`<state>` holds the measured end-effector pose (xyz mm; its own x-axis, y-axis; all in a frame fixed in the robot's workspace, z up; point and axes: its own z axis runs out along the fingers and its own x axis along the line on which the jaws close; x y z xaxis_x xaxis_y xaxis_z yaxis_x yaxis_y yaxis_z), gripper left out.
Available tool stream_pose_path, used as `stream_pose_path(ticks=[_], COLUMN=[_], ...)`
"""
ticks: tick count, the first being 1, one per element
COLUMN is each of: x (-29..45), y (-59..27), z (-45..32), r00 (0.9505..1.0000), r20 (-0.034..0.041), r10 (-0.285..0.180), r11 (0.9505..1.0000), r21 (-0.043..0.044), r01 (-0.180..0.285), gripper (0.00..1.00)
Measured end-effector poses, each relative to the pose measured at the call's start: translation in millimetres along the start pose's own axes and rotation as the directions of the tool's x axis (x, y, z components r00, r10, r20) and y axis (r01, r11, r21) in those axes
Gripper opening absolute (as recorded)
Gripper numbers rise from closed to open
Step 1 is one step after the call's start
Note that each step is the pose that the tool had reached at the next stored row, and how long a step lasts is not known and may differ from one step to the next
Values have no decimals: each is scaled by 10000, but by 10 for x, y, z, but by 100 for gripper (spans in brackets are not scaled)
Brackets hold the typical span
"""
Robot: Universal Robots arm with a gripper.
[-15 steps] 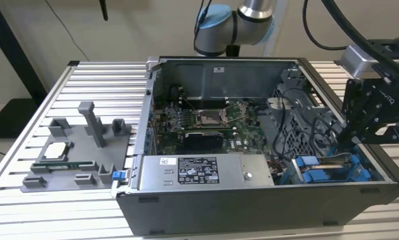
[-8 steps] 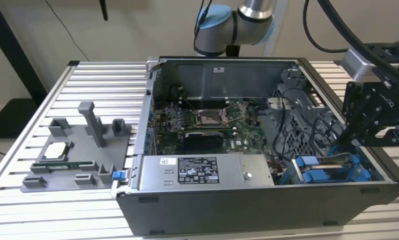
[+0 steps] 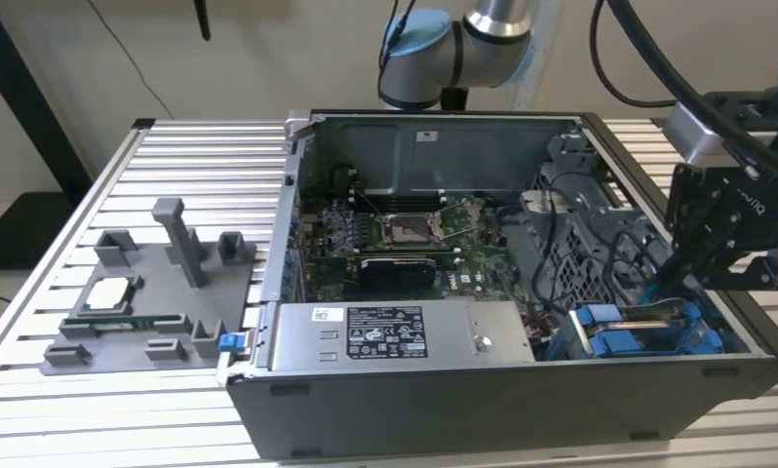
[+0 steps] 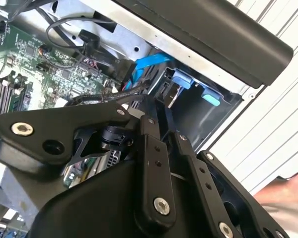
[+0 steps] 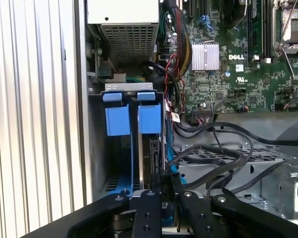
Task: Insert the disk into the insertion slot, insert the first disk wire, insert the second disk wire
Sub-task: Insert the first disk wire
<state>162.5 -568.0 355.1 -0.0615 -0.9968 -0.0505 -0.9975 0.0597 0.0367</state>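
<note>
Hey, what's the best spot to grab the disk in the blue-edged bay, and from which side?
Probably its narrow upper edge, coming straight down through the open side of the case. The disk stands on edge in the slot, whose walls cover its flat faces, so only that edge seems reachable. The tool hovers right at it.

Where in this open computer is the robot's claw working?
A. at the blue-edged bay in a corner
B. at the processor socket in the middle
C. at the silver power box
A: in the exterior view the gripper reaches down at the insertion slot, the blue-edged bay in the case's corner.
</note>
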Motion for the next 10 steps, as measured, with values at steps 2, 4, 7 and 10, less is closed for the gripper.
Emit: stream_pose_path(ticks=[2,4,7,10], x=[1,1,2,7], y=[-5,-15,-26,-27], z=[26,46,61,71], r00=[10000,10000,10000,10000], r20=[-1,-3,-5,-3], r10=[-30,-57,-77,-77], r11=[10000,10000,10000,10000], r21=[-1,-3,-3,-4], r01=[30,57,77,77], gripper=[0,0,0,0])
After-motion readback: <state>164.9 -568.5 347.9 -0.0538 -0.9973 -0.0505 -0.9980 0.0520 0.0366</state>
